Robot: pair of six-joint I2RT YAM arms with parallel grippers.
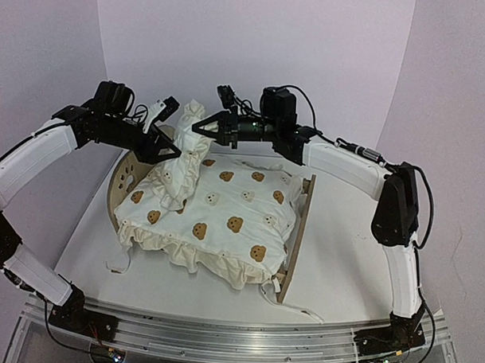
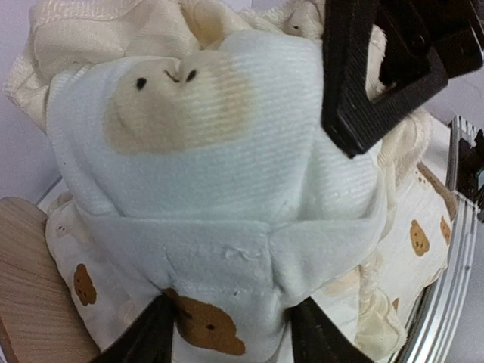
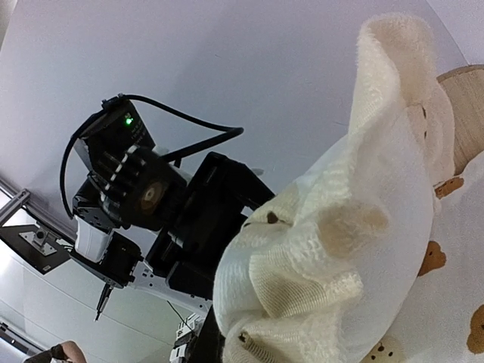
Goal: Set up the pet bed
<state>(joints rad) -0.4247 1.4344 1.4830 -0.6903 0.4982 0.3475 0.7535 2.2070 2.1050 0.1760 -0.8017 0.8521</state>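
I am on the pillow step now. The pet bed sits in the middle of the table, with its round headboard on the left arm's side. The big bear cushion already lies on the bed. It spreads away from the headboard to the other end, a bit rumpled, and hangs over the near edge. The little pillow is not down yet. It is up in the air, just past the headboard and above the end of the cushion nearest the headboard.

My right claw is squeezed tight, and it looks to me like it pinches the top part of the pillow (its own camera is so full of cloth that I can't see the tips). My left claw is right beside the headboard, with the pillow's lower part between its fingers. I cannot tell if those fingers press the pillow or just stand around it.

Next, I think the pillow must go down flat on the cushion, close against the headboard. Both claws need to go low together so the pillow does not fold or flop. Then each claw must let go without dragging the cloth along. I'd also watch the headboard so the left claw does not bump the wood.
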